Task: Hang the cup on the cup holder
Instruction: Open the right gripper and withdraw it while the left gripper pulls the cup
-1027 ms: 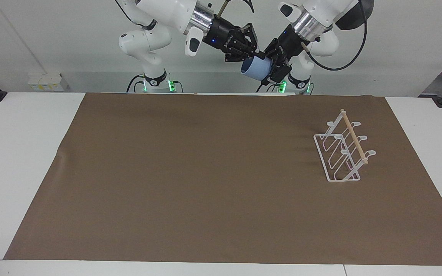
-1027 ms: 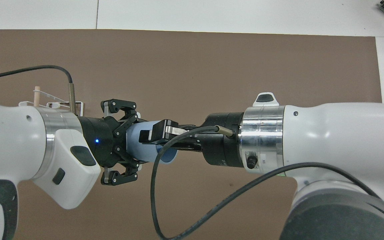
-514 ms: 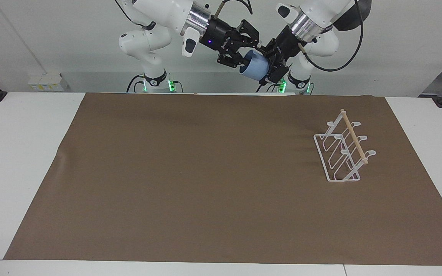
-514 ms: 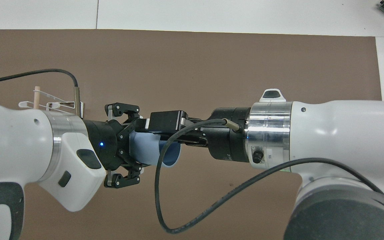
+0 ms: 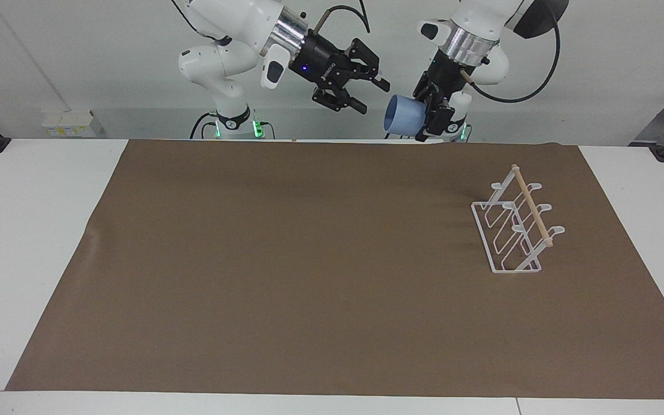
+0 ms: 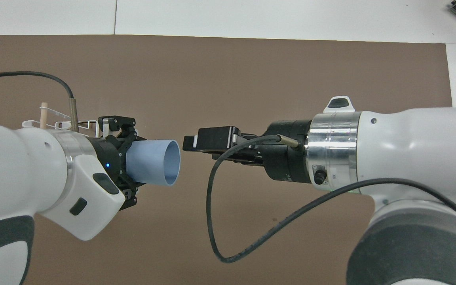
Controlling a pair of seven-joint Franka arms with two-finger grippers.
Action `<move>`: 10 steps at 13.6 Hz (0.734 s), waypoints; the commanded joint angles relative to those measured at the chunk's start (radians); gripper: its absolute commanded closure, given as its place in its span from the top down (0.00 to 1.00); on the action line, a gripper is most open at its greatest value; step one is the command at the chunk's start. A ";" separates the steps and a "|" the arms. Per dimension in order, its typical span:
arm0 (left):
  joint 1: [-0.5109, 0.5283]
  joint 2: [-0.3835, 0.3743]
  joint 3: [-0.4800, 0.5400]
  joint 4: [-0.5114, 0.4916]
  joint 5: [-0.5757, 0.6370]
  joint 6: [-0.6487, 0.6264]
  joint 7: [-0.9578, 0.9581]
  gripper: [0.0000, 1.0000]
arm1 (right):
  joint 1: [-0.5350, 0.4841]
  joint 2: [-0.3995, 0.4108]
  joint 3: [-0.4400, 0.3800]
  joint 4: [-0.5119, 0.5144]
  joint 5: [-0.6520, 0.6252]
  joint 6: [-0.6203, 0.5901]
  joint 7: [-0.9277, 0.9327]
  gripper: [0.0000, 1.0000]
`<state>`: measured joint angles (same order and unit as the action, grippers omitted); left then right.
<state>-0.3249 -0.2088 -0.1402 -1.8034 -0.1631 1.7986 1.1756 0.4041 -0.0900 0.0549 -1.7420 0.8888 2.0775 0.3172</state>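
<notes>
Brown mat [image 5: 309,259] over white table [image 5: 32,230] (pale wall [image 5: 78,57] above)

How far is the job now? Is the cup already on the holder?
Not yet. Done: the cup is off the table, and only the left tool holds it, shut on its base end. The right tool is open and apart from the cup. In hand: the cup is in the air on its side. Left: bring it to the cup holder, whose prongs are all bare, and hang it.
</notes>
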 commanded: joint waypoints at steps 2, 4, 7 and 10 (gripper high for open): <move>0.021 -0.027 0.007 -0.027 0.195 -0.061 -0.033 0.00 | -0.067 0.021 0.005 0.075 -0.190 -0.154 -0.049 0.69; 0.021 -0.018 0.005 -0.028 0.348 -0.056 -0.076 0.00 | -0.093 0.021 0.002 0.076 -0.287 -0.198 -0.101 0.68; 0.006 -0.014 0.002 -0.059 0.576 -0.064 -0.161 0.00 | -0.131 0.021 -0.001 0.108 -0.451 -0.269 -0.144 0.68; 0.004 -0.027 0.001 -0.114 0.669 -0.071 -0.185 0.00 | -0.145 0.021 -0.001 0.143 -0.618 -0.330 -0.145 0.68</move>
<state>-0.3095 -0.2086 -0.1395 -1.8610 0.4339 1.7307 1.0244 0.2761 -0.0831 0.0460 -1.6473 0.3575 1.7982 0.1876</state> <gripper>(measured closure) 0.247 0.317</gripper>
